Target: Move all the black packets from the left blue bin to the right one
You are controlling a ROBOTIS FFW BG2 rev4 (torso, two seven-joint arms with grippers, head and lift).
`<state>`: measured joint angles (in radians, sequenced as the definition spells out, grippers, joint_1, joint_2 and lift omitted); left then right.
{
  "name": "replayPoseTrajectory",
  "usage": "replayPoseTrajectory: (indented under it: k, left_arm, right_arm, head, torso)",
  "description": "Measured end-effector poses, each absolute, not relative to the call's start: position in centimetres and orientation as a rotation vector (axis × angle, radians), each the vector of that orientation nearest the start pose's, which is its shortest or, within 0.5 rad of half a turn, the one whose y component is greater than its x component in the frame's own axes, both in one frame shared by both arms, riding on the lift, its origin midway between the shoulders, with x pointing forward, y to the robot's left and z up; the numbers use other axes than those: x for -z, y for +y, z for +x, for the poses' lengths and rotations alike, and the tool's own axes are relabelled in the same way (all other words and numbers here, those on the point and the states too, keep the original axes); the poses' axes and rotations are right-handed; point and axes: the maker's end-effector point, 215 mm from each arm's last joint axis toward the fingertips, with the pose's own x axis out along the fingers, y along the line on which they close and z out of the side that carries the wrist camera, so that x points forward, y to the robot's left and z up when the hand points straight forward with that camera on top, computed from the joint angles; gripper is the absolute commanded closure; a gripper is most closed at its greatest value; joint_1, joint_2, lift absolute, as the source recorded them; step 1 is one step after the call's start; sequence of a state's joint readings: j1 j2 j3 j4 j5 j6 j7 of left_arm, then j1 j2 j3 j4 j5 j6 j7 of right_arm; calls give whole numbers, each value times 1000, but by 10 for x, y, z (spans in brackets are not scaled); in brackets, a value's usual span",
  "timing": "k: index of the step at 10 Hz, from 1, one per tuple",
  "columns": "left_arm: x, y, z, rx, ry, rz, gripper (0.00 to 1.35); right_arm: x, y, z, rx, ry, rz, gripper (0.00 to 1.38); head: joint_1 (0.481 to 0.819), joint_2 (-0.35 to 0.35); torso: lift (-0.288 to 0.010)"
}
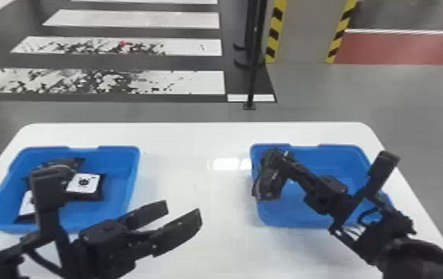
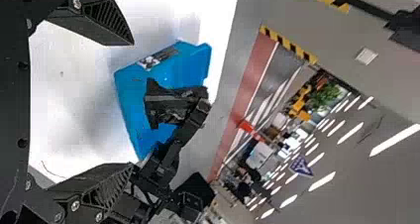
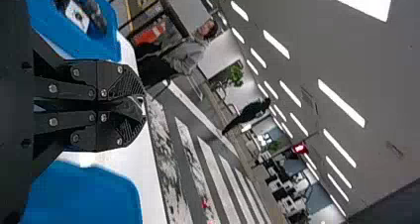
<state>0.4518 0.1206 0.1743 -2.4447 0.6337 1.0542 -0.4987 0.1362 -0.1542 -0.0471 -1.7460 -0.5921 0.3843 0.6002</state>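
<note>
Left tool: the left tool [image 1: 182,211] was released, its fingers spread over the counter [image 1: 194,148] between the bins; your left wrist view bore this out.
Right tool: the right tool [image 1: 279,155] hung over the right blue bin [image 1: 318,219]; your right wrist view showed its fingertips pressed together, clenched, a detail the head view left unclear.
Left bin: you saw several black packets in the left blue bin [image 1: 122,193], one [image 1: 83,183] with a white label up; your right wrist view caught some from the side.
Right bin: a dark packet [image 1: 266,185] hung from the right tool over the wall nearer the left bin; your left wrist view revealed its whitish patch.
</note>
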Motion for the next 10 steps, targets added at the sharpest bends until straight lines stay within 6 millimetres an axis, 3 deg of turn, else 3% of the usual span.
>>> replayPoseTrajectory:
  k: [3,5,7,8,10]
  left_arm:
    - [315,127,356,673,482,-481,150]
    - [313,147,356,624,458,-467,148]
    - [315,166,360,578,449,-446,150]
    - [316,177,363,552,449,-426,151]
    - [321,209,372,476,458,-367,151]
  right_arm:
    - [391,-230,538,-461,217,403,1273]
    - [413,-255,547,-401,255,372,570]
    - [401,-280,546,-323,205,250,148]
    - [388,-283,536,-298,164,191,125]
    - [369,-275,497,-279,110,124,122]
  head:
    - [695,-125]
    - [695,-134]
    - [695,-141]
    - [695,-137]
    - [695,-88]
  torso:
    - [-138]
    - [-138]
    - [-138]
    - [-138]
    - [-138]
